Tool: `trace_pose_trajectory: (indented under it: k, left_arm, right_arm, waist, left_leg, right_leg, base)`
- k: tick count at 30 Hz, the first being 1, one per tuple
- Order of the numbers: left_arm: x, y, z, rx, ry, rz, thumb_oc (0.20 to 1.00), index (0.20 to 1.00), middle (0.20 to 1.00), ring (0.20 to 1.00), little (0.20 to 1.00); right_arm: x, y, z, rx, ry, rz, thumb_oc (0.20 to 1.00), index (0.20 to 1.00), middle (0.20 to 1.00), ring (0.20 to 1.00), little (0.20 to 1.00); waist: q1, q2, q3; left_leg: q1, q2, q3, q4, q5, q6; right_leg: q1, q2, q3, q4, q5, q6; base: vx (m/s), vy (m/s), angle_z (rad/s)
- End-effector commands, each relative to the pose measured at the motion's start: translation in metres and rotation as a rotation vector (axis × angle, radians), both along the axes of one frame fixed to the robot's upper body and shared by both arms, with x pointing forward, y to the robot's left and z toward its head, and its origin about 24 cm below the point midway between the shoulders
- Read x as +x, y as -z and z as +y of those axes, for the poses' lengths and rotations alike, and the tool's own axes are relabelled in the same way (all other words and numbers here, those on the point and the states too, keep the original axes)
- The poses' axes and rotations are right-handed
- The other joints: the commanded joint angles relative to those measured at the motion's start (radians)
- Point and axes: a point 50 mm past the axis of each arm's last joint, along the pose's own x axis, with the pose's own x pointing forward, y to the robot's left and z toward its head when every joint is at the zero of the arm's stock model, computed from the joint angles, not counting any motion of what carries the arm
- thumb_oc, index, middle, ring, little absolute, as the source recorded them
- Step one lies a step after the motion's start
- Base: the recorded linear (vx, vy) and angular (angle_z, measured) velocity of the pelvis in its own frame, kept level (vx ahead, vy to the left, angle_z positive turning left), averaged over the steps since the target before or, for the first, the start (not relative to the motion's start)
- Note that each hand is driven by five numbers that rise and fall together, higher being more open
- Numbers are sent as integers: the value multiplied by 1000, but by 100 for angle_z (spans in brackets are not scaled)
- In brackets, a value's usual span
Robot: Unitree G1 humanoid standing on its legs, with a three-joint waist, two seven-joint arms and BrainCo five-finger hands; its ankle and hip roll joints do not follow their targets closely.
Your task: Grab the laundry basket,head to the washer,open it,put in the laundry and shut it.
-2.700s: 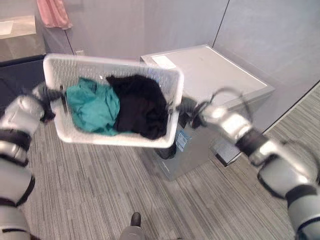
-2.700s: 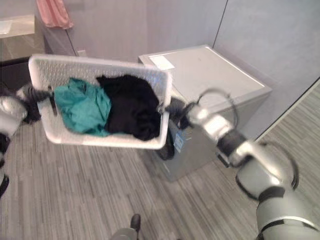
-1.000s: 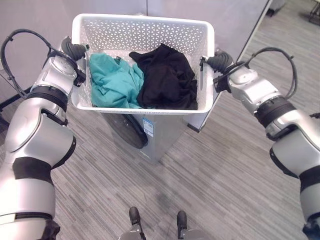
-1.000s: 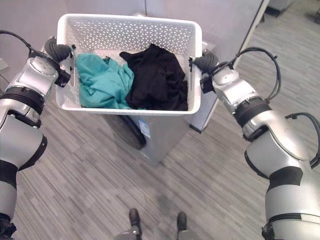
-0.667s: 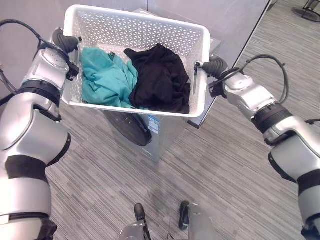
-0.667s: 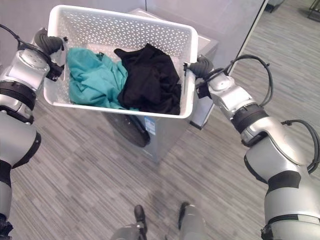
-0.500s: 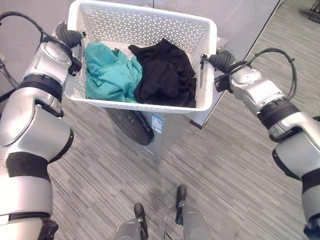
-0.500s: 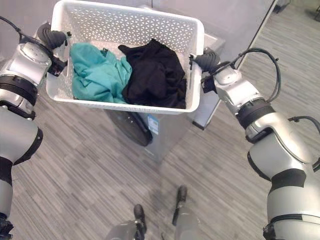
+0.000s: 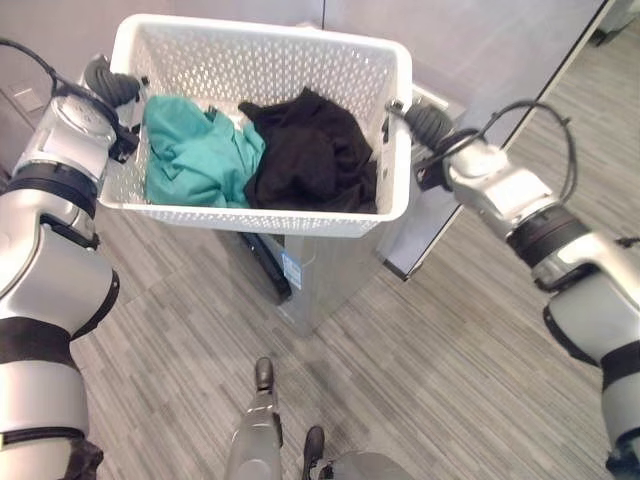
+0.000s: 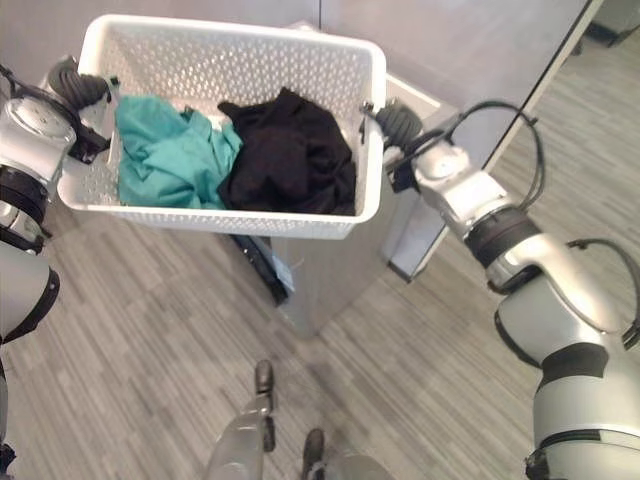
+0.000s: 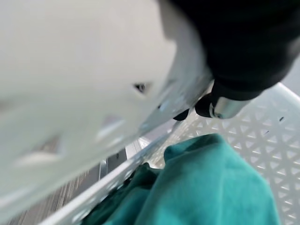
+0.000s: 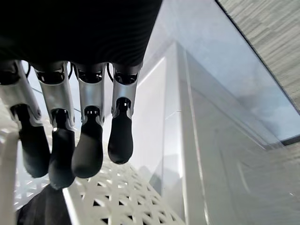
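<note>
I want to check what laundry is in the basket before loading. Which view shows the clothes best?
The left eye view: it looks down into the laundry basket, showing the teal garment beside the black garment whole. The right eye view shows the same. The left wrist view catches part of the teal garment; the right wrist view, a black corner.

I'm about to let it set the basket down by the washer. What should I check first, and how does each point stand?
1. Left hand curled on the white perforated plastic laundry basket: ok.
2. Right hand on the opposite rim: fingers curled over it, ok.
3. Teal garment and black garment inside the basket: ok.
4. Basket level: slightly tilted, ok.
5. Grey washer beneath the basket, door shut: ok.
6. Floor space beside washer: cannot tell.
</note>
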Motion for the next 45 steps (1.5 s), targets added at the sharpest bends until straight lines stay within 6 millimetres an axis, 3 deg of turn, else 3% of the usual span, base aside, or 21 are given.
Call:
trace_pose_trajectory:
  k: [1,6,13,16,17,20,22,23,25,28,30,35,45]
  left_arm:
    - [9,-63,-71,69,217,-231,200,200,200,200,200]
    - [8,-66,-69,50,209,-246,200,200,200,200,200]
    - [9,-69,-80,65,234,-265,200,200,200,200,200]
    - [9,-69,-84,66,249,-267,200,200,200,200,200]
    - [9,-71,-85,65,246,-274,200,200,200,200,200]
    - [8,-74,-84,63,238,-288,200,200,200,200,200]
    - [5,-84,-80,59,226,-307,200,200,200,200,200]
    - [4,-87,-79,59,222,-314,200,200,200,200,200]
    - [-1,-94,-70,37,199,-353,200,200,200,200,200]
    - [3,-82,-70,-10,218,-341,200,200,200,200,200]
    - [6,-73,-70,-18,213,-329,200,200,200,200,200]
    - [7,-76,-75,-71,203,-358,200,200,200,200,200]
    - [4,-81,-69,-89,142,-407,200,200,200,200,200]
  right_arm:
    - [-16,-49,26,98,-179,-208,200,200,200,200,200]
    - [-18,-53,26,111,-189,-225,200,200,200,200,200]
    - [-15,-61,21,123,-146,-242,200,200,200,200,200]
    - [-15,-63,20,121,-139,-249,200,200,200,200,200]
    - [-14,-67,17,124,-120,-255,200,200,200,200,200]
    - [-13,-69,20,116,-121,-265,200,200,200,200,200]
    - [-11,-67,14,109,-90,-261,200,200,200,200,200]
    - [-10,-67,13,103,-80,-260,200,200,200,200,200]
    - [-8,-64,15,87,-70,-260,200,200,200,200,200]
    - [-10,-45,9,95,-64,-222,200,200,200,200,200]
    - [-11,-37,12,108,-86,-207,200,200,200,200,200]
    - [-14,-39,19,128,-111,-228,200,200,200,200,200]
    - [-21,-46,47,134,-185,-288,200,200,200,200,200]
  waist:
    - [-11,20,-62]
    - [-2,5,-71]
    - [2,-19,-71]
    - [3,-10,-72]
    - [-12,12,-57]
    - [-26,39,-33]
    - [-68,37,-22]
    - [-70,30,-20]
    - [-68,27,-7]
    - [-73,-5,-18]
    - [-86,6,-32]
    - [-118,33,-36]
    - [-137,72,-5]
  left_leg:
    - [89,18,-32,26,28,-41]
    - [104,-11,24,48,-32,-10]
    - [112,-31,35,53,-67,15]
    - [157,-40,37,-21,-50,33]
    - [191,-37,34,-62,-38,48]
    - [219,-20,39,-74,-31,55]
    - [256,-34,21,-116,-41,40]
    - [256,-35,20,-113,-44,29]
    - [268,-12,31,-90,-76,3]
    - [290,9,36,-35,-118,-16]
    - [286,28,35,-34,-110,-35]
    - [271,65,42,-94,-58,-68]
    - [205,66,63,-161,-20,-85]
  right_leg:
    - [98,-176,-4,-205,102,96]
    - [81,-226,30,-233,143,134]
    - [58,-243,27,-193,175,152]
    - [-4,-236,32,-66,214,167]
    - [-86,-225,51,84,269,176]
    - [-135,-220,5,198,257,176]
    - [-167,-136,53,26,149,154]
    - [-169,-144,54,-75,166,144]
    - [-215,-203,-19,-235,242,161]
    - [-174,-206,-2,-221,267,150]
    - [-143,-193,-44,-268,282,142]
    - [-143,-159,-76,-303,274,133]
    - [-270,-168,-26,-303,303,147]
  base:
    - [241,203,-42]
    - [151,176,-30]
    - [93,83,-5]
    - [52,107,1]
    - [-12,126,-8]
    - [20,130,-3]
    - [178,-85,-13]
    - [165,-181,6]
    - [169,-228,14]
    - [249,-256,3]
    - [186,-222,30]
    - [73,-134,38]
    - [-11,27,-17]
